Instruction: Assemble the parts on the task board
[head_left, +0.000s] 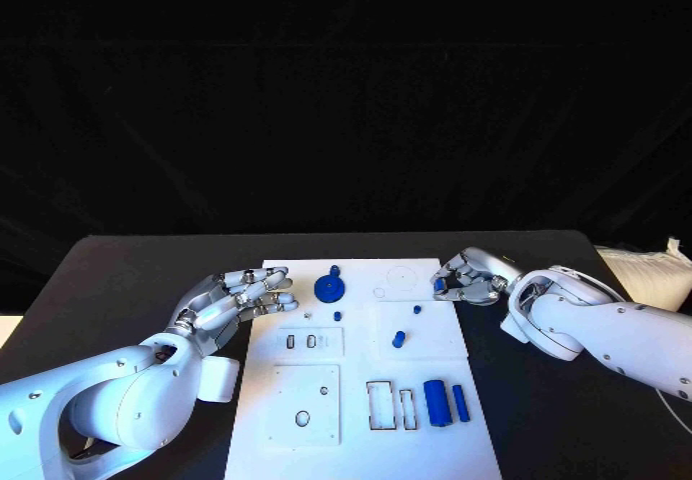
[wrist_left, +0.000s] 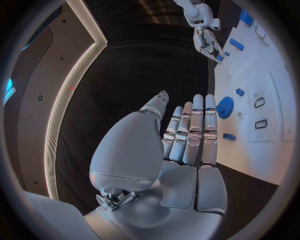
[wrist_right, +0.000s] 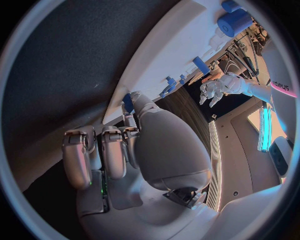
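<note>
1. The white task board (head_left: 433, 420) is seen lying in the middle of the black desk (head_left: 130, 275), its long side running away from the robot.
2. The left hand (head_left: 238, 298) is held at the board's left edge near the far end, fingers stretched out side by side towards the board; nothing is gripped in it.
3. In the left wrist view the same hand's fingertips (wrist_left: 203, 102) are seen just short of a blue round disc (wrist_left: 225, 107), without contact being visible.
4. The blue round disc (head_left: 330, 288) is found on the far part of the board, with a small blue peg (head_left: 338, 316) just in front of it.
5. The right hand (head_left: 469, 277) is placed at the board's far right edge, fingers curled inward around a small blue part (head_left: 440, 286); the part appears to be pinched between the fingertips.
6. Two further small blue pieces (head_left: 398, 339) are seen near the board's middle.
7. A blue cylinder (head_left: 434, 390) and a slimmer blue bar (head_left: 460, 402) are laid side by side at the board's near right, next to two empty rectangular slots (head_left: 381, 405).
</note>
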